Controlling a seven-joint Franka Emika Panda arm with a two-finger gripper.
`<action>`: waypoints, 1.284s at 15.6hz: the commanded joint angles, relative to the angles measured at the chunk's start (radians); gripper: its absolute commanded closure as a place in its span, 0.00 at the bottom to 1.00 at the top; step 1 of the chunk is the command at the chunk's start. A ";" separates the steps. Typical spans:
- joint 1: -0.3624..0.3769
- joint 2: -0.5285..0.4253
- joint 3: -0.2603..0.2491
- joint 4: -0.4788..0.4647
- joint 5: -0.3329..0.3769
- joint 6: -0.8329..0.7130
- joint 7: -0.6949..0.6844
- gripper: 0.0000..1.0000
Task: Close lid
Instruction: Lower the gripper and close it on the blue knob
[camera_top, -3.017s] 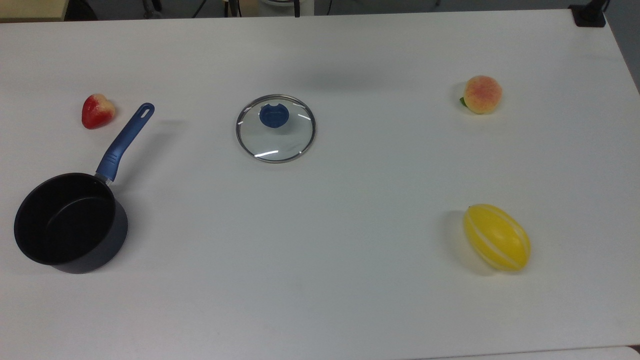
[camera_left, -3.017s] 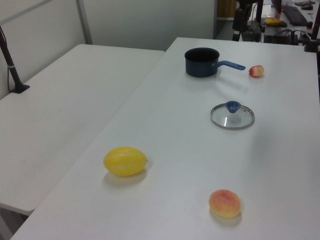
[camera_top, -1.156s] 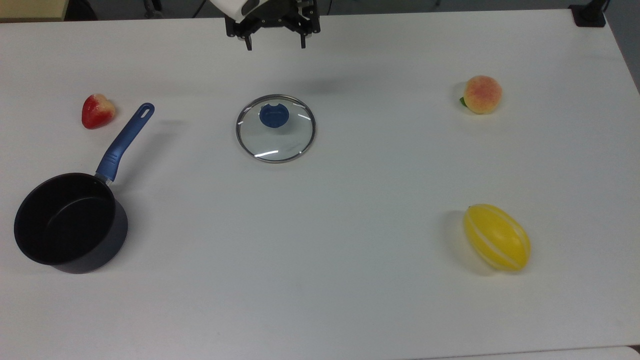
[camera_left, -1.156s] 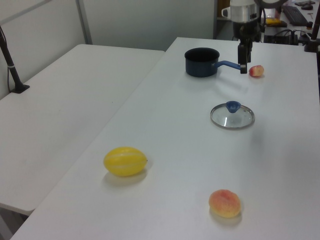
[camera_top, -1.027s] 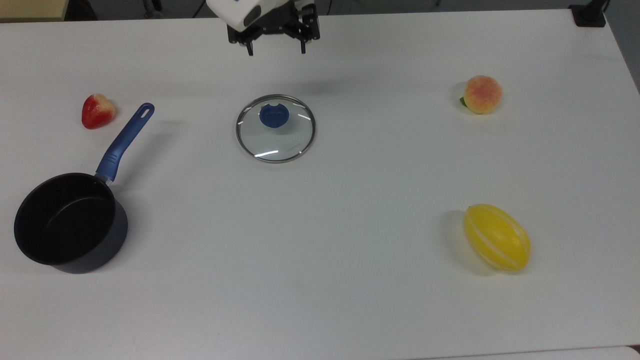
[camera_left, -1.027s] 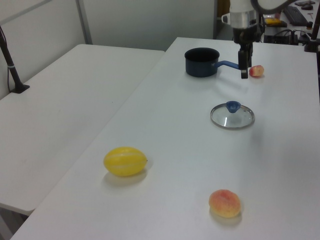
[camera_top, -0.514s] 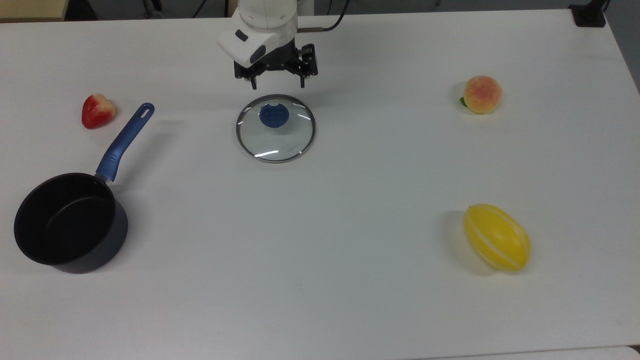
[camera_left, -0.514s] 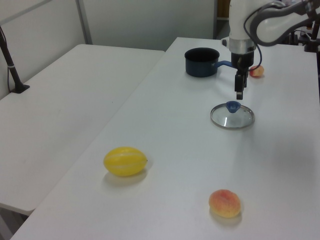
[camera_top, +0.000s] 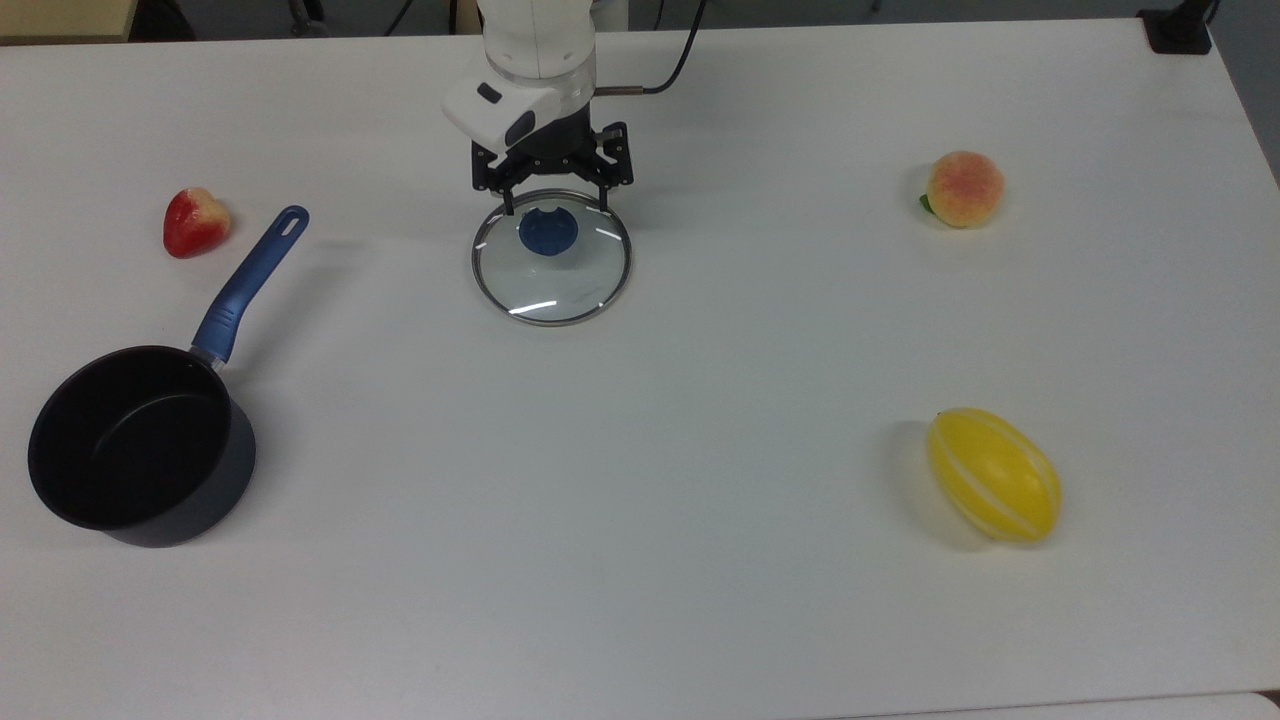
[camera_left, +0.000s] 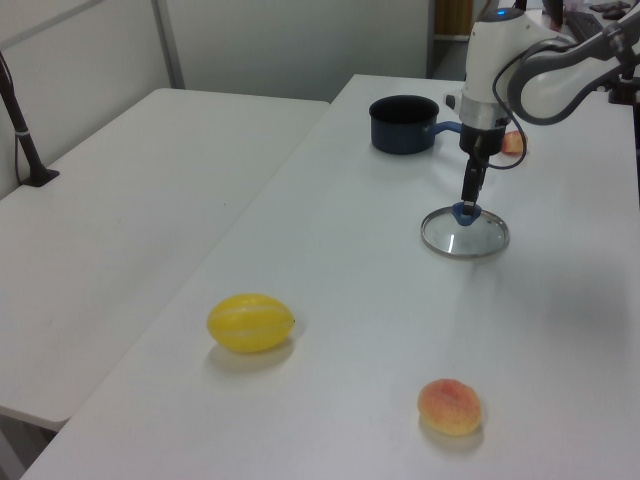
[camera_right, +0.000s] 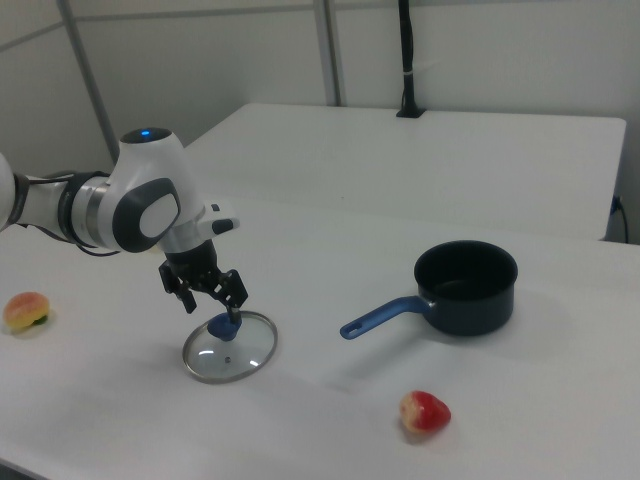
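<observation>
A white arm (camera_right: 120, 205) is reaching in from the right view's left, its gripper (camera_right: 212, 305) hanging with jaws spread just above the blue knob (camera_right: 223, 326) of the lid (camera_right: 230, 347). The lid is lying flat on the white tabletop (camera_right: 330, 420). Well apart, toward the right view's right, a black saucepan (camera_right: 467, 287) is sitting open, its blue handle (camera_right: 383, 317) pointing toward the lid. 1 strawberry (camera_right: 424, 413) is lying nearer the front, and 1 peach (camera_right: 25, 310) is resting at the right view's far left.
</observation>
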 joint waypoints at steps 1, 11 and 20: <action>0.014 0.038 -0.009 -0.014 -0.023 0.078 0.015 0.00; 0.008 0.075 -0.009 -0.014 -0.068 0.130 0.020 0.26; 0.008 0.069 -0.009 -0.010 -0.068 0.107 0.023 0.96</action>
